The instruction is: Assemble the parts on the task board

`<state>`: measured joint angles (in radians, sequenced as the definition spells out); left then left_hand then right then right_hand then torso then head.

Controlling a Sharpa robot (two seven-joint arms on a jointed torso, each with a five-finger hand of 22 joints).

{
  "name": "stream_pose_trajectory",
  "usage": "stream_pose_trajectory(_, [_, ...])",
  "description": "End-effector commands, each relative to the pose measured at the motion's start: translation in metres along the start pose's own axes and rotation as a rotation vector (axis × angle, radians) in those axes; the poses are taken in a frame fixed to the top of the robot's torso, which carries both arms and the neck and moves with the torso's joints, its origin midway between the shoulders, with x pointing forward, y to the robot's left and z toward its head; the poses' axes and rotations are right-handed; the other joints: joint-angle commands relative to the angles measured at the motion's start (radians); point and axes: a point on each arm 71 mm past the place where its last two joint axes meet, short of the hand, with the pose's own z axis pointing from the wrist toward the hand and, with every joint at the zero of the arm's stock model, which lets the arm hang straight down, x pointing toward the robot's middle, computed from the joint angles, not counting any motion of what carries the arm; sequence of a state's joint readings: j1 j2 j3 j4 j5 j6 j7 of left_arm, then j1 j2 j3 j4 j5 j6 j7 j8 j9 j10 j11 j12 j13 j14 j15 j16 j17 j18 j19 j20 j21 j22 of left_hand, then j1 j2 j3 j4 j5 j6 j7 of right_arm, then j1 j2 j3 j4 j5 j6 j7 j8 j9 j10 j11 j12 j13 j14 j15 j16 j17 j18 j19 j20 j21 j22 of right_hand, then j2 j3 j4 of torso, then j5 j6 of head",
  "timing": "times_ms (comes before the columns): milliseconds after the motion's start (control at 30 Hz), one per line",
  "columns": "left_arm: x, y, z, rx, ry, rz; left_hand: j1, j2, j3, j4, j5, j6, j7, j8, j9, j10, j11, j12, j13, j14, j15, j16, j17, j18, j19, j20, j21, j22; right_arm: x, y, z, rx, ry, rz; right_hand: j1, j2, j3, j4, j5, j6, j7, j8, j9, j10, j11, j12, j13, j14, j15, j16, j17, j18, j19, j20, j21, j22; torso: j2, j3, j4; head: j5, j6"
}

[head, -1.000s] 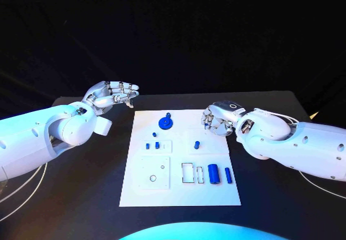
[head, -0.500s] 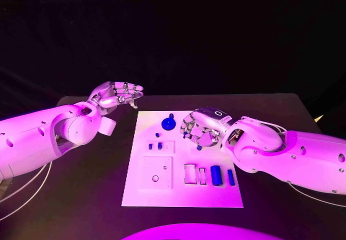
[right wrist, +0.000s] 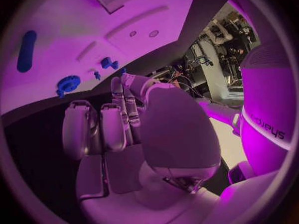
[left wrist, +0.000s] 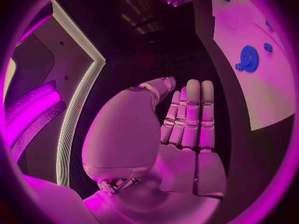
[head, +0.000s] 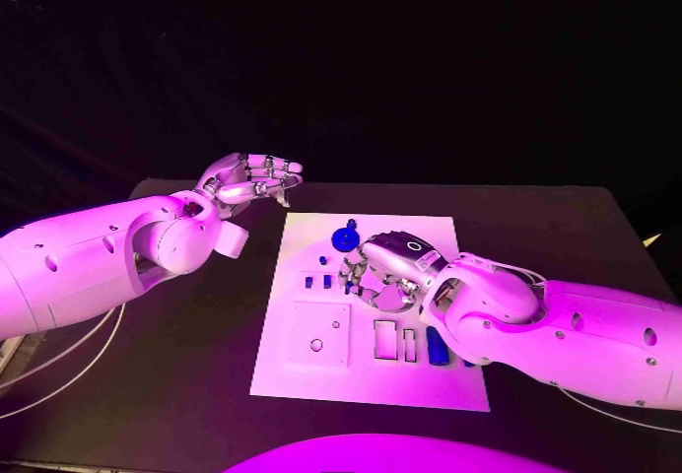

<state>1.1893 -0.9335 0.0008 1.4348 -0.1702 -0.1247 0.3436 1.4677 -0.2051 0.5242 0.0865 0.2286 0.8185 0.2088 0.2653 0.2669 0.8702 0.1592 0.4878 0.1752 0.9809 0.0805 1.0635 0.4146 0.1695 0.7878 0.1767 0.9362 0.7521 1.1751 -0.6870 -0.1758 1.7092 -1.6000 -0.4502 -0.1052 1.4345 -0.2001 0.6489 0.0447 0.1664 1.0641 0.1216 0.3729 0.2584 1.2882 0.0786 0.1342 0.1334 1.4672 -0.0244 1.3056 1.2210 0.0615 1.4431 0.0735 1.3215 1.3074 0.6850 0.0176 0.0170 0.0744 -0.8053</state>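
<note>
Task board (head: 427,386): white, flat on the black counter (head: 185,379), filling the middle of the head view from just above centre down to the lower middle. Near its top edge, a blue gear (head: 346,239). Below that, left of centre, two small blue pegs (head: 318,282) standing side by side next to a recessed square. Along the lower right part, a row of slots with a thick blue cylinder (head: 435,345) lying in line with them, partly hidden under the right forearm.

Right hand (head: 386,271): at the centre of the frame, raised well above the middle of the board, fingers bent down toward the surface just right of the two pegs. Covers whatever sits beneath it. The fingers most likely pinch a part, held above the board. In the right wrist view, hand (right wrist: 124,134) reaching toward the board (right wrist: 62,15), with the gear (right wrist: 67,83) and a few small blue pieces beyond the fingertips (right wrist: 124,79) and the cylinder (right wrist: 26,50) further off; the grip on the part not clear there.

Left hand (head: 256,179): upper left of the frame, raised off the counter, beyond the board's top left corner and well apart from every part. Fingers loosely extended and lightly curved, holding nothing. In the left wrist view, hand (left wrist: 187,149) with bare palm, fingers straight and side by side, the gear (left wrist: 249,58) on the board (left wrist: 274,92) away to one side.
</note>
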Motion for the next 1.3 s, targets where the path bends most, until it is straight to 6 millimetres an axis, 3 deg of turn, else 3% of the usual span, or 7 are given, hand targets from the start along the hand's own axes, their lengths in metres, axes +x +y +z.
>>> stream_pose_trajectory(33, [0.003, -0.002, 0.001, 0.017, 0.000, -0.004, -0.008, 0.002, 0.000, -0.005, -0.002, -0.008, 0.024, 0.007, -0.002, -0.008, 0.002, 0.003, -0.001, -0.005, 0.002, -0.005, -0.001, 0.012, -0.006, 0.000, -0.004, -0.001, 0.010, 0.002, 0.001, -0.026, 0.033, -0.034, -0.004, 0.009, -0.001, -0.007, 0.000, 0.002, 0.000, 0.004, 0.001, 0.042, -0.034, 0.001, -0.002, 0.042, -0.007, 0.004, 0.001, -0.008, 0.009, 0.001, 0.004, 0.155, 0.001, 0.0012, 0.0021, 0.009, -0.005])
stream_pose_trajectory(233, [0.006, -0.001, 0.001, 0.017, 0.005, -0.007, -0.008, 0.002, 0.000, -0.005, -0.002, -0.008, 0.024, 0.007, -0.002, -0.008, 0.002, 0.003, -0.001, -0.005, 0.002, -0.005, -0.001, 0.012, -0.006, 0.000, -0.004, -0.001, 0.025, 0.005, -0.001, -0.024, 0.051, -0.036, -0.004, 0.009, 0.000, -0.008, -0.001, 0.002, 0.000, 0.004, 0.002, 0.042, -0.033, 0.000, -0.002, 0.043, -0.007, 0.005, 0.002, -0.008, 0.010, 0.001, 0.007, 0.156, 0.001, 0.0004, 0.0000, 0.023, -0.009])
stream_pose_trajectory(633, [0.009, -0.001, 0.003, 0.018, 0.015, -0.010, -0.008, 0.001, -0.001, -0.007, -0.002, -0.011, 0.024, 0.008, -0.002, -0.010, 0.003, 0.004, -0.002, -0.005, 0.002, -0.006, -0.002, 0.012, -0.007, 0.000, -0.005, -0.002, 0.044, 0.009, 0.001, -0.015, 0.068, -0.029, -0.005, 0.010, 0.000, -0.009, -0.001, 0.001, 0.000, 0.004, 0.002, 0.042, -0.033, -0.001, -0.002, 0.043, -0.007, 0.007, 0.004, -0.010, 0.013, 0.001, 0.013, 0.159, 0.001, -0.0007, 0.0026, 0.040, -0.022])
stream_pose_trajectory(1300, [0.010, -0.001, 0.003, 0.013, 0.023, -0.013, -0.009, 0.001, -0.002, -0.008, -0.001, -0.013, 0.025, 0.008, -0.002, -0.012, 0.003, 0.004, -0.002, -0.005, 0.003, -0.006, -0.002, 0.012, -0.007, 0.001, -0.005, -0.002, 0.053, 0.010, 0.004, 0.000, 0.095, -0.049, -0.007, 0.010, 0.002, -0.012, -0.004, 0.000, 0.001, 0.003, 0.004, 0.042, -0.033, -0.003, -0.001, 0.043, -0.006, 0.008, 0.003, -0.010, 0.013, 0.001, 0.012, 0.160, 0.001, 0.0005, 0.0013, 0.046, -0.029])
